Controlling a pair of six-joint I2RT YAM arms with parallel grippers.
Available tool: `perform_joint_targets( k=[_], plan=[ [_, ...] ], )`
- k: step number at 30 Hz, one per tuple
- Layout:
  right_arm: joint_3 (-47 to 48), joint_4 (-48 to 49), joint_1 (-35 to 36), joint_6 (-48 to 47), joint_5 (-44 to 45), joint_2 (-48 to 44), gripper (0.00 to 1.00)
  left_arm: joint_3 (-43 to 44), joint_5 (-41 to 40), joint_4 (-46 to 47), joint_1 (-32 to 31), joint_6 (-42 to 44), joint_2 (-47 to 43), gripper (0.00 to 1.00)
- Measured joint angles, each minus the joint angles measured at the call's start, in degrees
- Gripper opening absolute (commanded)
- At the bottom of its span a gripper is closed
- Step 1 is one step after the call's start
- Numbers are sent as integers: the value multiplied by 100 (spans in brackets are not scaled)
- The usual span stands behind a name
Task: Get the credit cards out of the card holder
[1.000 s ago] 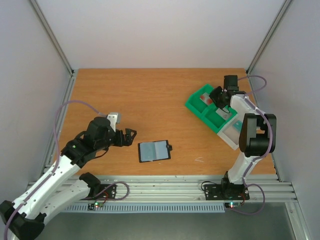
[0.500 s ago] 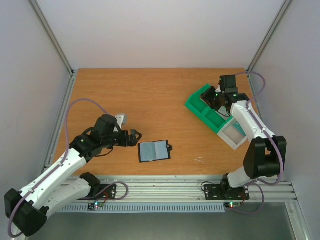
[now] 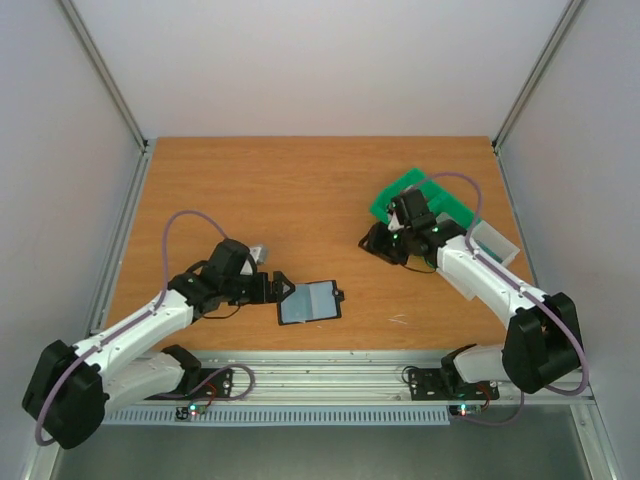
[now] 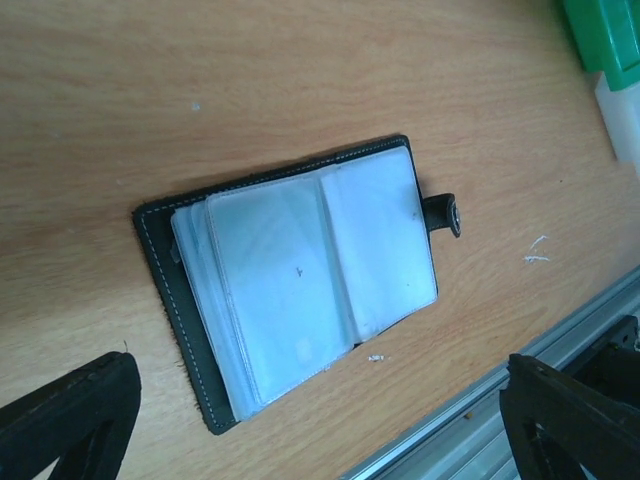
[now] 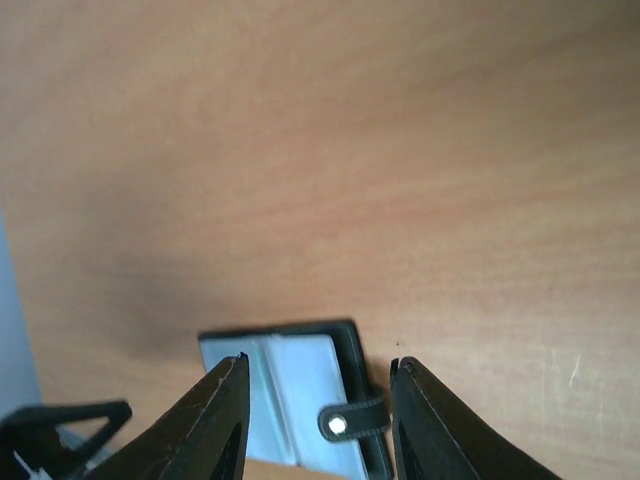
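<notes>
The card holder lies open on the table, black edges, pale blue-grey sleeves up, snap tab on its right side. It fills the left wrist view and shows in the right wrist view. No credit cards show in its sleeves. My left gripper is open and empty at the holder's left edge, with its fingers wide apart on either side of it. My right gripper is open and empty, up and to the right of the holder; its fingertips frame the holder's tab side.
A green compartmented tray with a pale end compartment lies at the back right, partly behind my right arm; its corner shows in the left wrist view. The metal rail runs along the table's near edge.
My left gripper has moved right, up to the holder's left edge. My right arm has swung from over the green tray down and left toward the holder.
</notes>
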Motion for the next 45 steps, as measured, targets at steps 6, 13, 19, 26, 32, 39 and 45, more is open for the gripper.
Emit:
perform_joint_targets(
  k=[6,13,19,26,32,39,45],
  plan=[
    [-671,184,452,2,-164,-31,40,-476,352,863,-2,-422,201,99],
    [-1051,656,791,57,-396,197,39,-632,688,1746,-2,-885,627,99],
    [-1134,986,1211,166,-442,562,37,-767,726,2350,-2,-1154,811,99],
    [-1235,1185,1453,184,-308,892,36,-866,817,2651,0,-1344,1038,99],
    [-1438,1349,1484,190,-223,1054,36,-868,804,2708,-2,-1349,1071,99],
    [-1482,1604,1773,280,-205,1224,33,-868,769,2750,-2,-1344,1320,99],
    [-1552,1797,1985,450,-201,1222,33,-870,601,2728,-2,-1327,1325,99]
  ],
)
